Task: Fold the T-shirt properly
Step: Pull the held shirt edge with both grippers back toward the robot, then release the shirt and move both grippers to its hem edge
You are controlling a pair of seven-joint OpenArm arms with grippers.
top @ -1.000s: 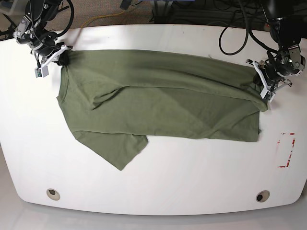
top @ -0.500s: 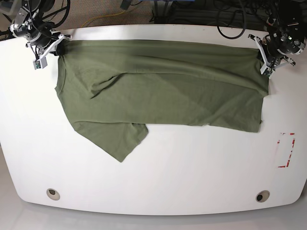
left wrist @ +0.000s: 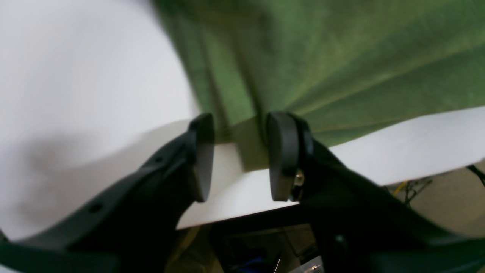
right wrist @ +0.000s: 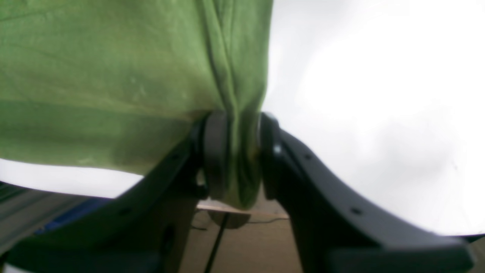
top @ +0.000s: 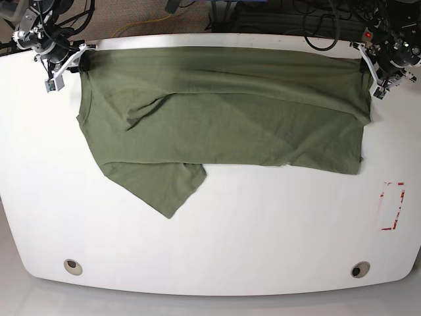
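Note:
The olive-green T-shirt lies spread wide across the white table, with one sleeve pointing toward the front left. My right gripper is at the shirt's far left corner. In the right wrist view it is partly open, with a bunched fold of the shirt between its fingers. My left gripper is at the shirt's far right corner. In the left wrist view its jaws stand apart, and the edge of the shirt lies loosely between the pads.
A red-marked rectangle is on the table at the right. Two round holes sit near the front edge. Cables and floor lie just beyond the far edge, close behind both grippers.
Both grippers have moved toward the table's far edge, dragging the shirt's upper edge back with them. The shirt now lies flatter and wider.

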